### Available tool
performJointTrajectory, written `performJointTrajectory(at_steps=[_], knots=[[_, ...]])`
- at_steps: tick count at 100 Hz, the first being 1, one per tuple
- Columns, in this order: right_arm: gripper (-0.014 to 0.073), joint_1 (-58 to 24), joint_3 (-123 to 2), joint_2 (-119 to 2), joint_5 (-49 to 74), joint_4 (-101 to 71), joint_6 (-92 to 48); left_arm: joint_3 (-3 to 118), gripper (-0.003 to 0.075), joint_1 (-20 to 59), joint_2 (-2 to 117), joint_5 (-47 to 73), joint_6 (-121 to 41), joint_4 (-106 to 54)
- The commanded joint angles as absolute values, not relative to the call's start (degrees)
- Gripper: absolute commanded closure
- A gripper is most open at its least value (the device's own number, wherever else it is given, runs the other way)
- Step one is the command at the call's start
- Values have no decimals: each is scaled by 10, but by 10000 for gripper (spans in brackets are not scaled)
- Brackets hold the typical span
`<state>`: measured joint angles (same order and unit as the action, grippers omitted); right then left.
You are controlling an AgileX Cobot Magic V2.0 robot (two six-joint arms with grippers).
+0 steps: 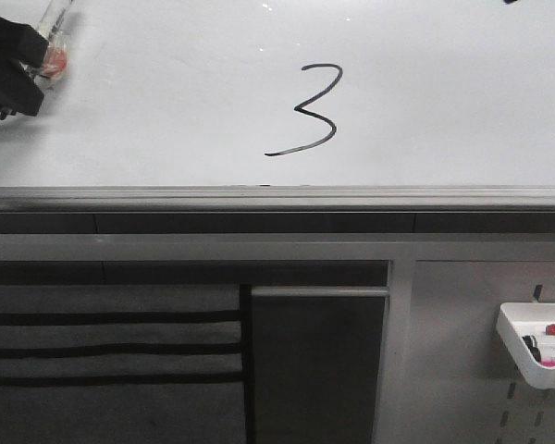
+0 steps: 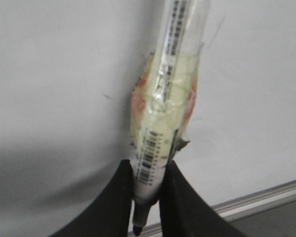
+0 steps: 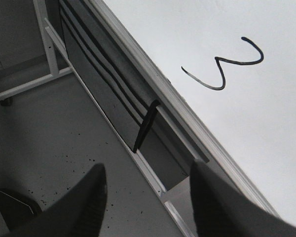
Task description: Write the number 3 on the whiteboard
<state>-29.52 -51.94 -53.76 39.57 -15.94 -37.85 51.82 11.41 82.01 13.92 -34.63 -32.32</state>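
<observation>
Left gripper (image 2: 147, 197) clamped on marker (image 2: 163, 123); right gripper (image 3: 148, 197) spread, empty | number 3 (image 1: 307, 109) on whiteboard (image 1: 166, 92)

Glossy whiteboard (image 1: 166, 102) with grey edge rail along near side; black number 3 (image 1: 307, 109) drawn near centre, tail sweeping left.

Front cam looks straight ahead at the big glossy white whiteboard (image 1: 166, 102) from fairly close. Left wrist cam sits nearly against it. Right wrist cam hangs farther back, angled; shares the thin black hand-drawn number 3 (image 1: 305, 109) (image 3: 226, 64) with front.
</observation>
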Motion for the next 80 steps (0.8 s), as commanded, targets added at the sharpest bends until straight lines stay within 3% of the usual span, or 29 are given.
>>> performJointTrajectory(at_steps=[1, 55, 64, 80], knots=[[253, -292, -539, -531, 369, -166, -379, 532, 738, 114, 813, 92, -342, -353], [253, -292, -539, -531, 379, -167, -379, 532, 731, 114, 825, 82, -342, -360], [253, -292, -539, -531, 386, -167, -379, 532, 664, 114, 825, 82, -344, -359], [253, -292, -539, -531, 388, -175, -368, 532, 437, 114, 825, 82, -345, -354]])
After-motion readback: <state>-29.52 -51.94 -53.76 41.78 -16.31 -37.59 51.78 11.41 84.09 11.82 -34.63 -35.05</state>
